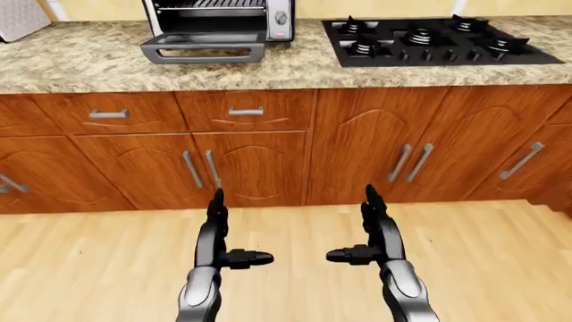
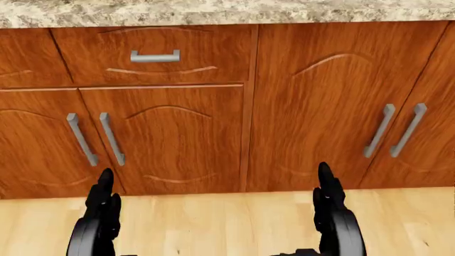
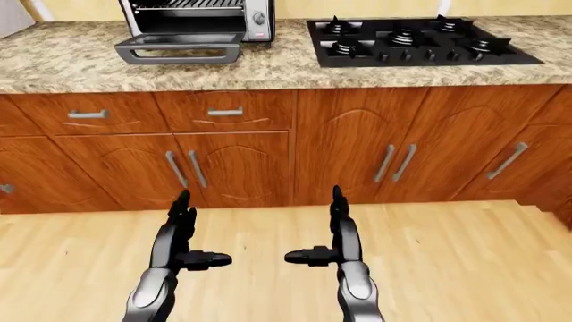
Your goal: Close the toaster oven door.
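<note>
A silver toaster oven (image 1: 219, 17) stands on the granite counter (image 1: 80, 64) at the top left of the left-eye view. Its door (image 1: 204, 48) hangs open, folded down flat toward me over the counter. My left hand (image 1: 223, 231) and right hand (image 1: 368, 228) are held low over the wooden floor, far below the counter. Both are open and empty, fingers pointing up and thumbs pointing inward at each other. The head view shows the cabinet fronts and my two hands, left (image 2: 103, 205) and right (image 2: 328, 205).
A black gas cooktop (image 1: 429, 40) sits on the counter right of the oven. Wooden drawers and cabinet doors (image 1: 250, 168) with metal handles run below the counter. A light wood floor (image 1: 491, 255) lies between me and the cabinets.
</note>
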Available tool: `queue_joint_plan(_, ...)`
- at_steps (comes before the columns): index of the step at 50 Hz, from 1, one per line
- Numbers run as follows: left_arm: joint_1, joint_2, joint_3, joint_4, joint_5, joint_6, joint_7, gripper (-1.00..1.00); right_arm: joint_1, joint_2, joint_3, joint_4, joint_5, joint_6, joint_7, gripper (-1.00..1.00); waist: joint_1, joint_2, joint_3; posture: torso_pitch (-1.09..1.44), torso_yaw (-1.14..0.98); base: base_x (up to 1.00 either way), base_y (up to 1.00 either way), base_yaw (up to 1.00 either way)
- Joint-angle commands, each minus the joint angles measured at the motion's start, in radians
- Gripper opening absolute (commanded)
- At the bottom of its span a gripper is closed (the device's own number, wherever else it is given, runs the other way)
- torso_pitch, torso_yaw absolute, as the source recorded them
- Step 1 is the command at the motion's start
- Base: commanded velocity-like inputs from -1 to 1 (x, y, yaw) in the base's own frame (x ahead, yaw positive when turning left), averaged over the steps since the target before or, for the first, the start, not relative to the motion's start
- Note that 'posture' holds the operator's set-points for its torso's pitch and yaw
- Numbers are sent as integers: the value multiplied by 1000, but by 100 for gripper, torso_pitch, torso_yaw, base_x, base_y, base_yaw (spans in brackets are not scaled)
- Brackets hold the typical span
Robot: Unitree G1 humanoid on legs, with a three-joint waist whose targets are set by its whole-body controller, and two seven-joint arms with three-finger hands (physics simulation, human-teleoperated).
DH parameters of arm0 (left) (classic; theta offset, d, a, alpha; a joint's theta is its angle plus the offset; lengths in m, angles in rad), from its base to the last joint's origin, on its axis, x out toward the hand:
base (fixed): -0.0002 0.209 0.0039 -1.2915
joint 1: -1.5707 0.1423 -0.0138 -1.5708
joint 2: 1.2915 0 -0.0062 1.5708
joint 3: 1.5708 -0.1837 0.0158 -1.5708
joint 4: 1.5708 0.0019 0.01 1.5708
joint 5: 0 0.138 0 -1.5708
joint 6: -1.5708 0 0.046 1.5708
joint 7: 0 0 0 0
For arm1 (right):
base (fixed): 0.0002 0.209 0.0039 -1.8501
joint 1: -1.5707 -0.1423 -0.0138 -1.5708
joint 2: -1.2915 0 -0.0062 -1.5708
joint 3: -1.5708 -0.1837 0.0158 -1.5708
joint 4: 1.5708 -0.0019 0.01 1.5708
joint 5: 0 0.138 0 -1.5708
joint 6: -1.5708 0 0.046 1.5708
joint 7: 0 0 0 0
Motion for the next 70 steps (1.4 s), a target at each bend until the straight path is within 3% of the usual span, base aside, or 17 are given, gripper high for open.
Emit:
queue_joint_plan(1,-44,10,16,-100,-15,-41,1,100,-35,-10,-4,-110,5,-32,5,100,-2,-8,-1,0,0,0,0,0)
queue_joint_plan(3,-49,17,26,-117,-20,-26,-3,100,-40,-12,-12,-135,16,2,13,100,8,-1,-63,0,0,0,0,0)
queue_joint_plan(5,-48,22,35,-133,-23,-16,-7,100,-48,-18,-21,-166,21,29,18,100,6,-7,-19,0,0,0,0,0)
queue_joint_plan(7,-55,29,48,-152,-30,3,-11,100,-55,-23,-26,-166,14,30,19,100,7,-7,-68,0,0,0,0,0)
queue_joint_plan(13,-60,78,148,-252,-78,81,-33,100,-122,-60,-71,-238,27,131,55,100,7,-3,-82,0,0,0,0,0)
queue_joint_plan(27,-237,327,465,-335,-277,304,-6,100,-354,-212,-234,-447,170,468,47,100,7,10,-86,0,0,0,0,0)
queue_joint_plan(35,-308,481,541,-299,-329,325,10,100,-503,-355,-317,-459,294,592,14,100,5,11,-69,0,0,0,0,0)
queue_joint_plan(40,-374,589,601,-271,-397,376,43,100,-557,-427,-330,-472,309,617,9,100,5,14,-62,0,0,0,0,0)
queue_joint_plan(47,-398,693,631,-272,-467,417,70,100,-602,-486,-347,-431,330,598,18,100,1,19,-50,0,0,0,0,0)
queue_joint_plan(52,-392,707,637,-267,-473,416,62,100,-610,-494,-348,-419,334,583,14,100,3,21,-44,0,0,4,0,0)
queue_joint_plan(53,-393,709,637,-266,-472,415,62,100,-611,-498,-350,-433,345,603,11,100,2,26,-63,0,0,9,1,0)
queue_joint_plan(57,-392,716,639,-270,-468,414,58,100,-610,-502,-347,-429,348,595,13,100,2,24,-40,0,0,14,2,0)
queue_joint_plan(62,-395,724,645,-264,-460,410,53,100,-611,-506,-345,-434,347,599,18,100,-3,20,-40,0,0,18,11,0)
queue_joint_plan(64,-396,728,648,-263,-461,411,55,100,-611,-507,-346,-441,347,604,19,100,-4,29,-39,0,0,21,15,0)
queue_joint_plan(67,-399,731,650,-257,-464,411,58,100,-616,-510,-351,-448,354,617,15,100,-9,94,-46,0,0,21,16,0)
queue_joint_plan(69,-395,732,651,-257,-464,409,58,100,-614,-504,-344,-457,353,624,11,100,-5,77,-36,0,0,22,16,0)
queue_joint_plan(70,-396,733,652,-257,-466,411,59,100,-618,-505,-343,-456,354,627,11,100,-10,83,-32,0,0,21,16,0)
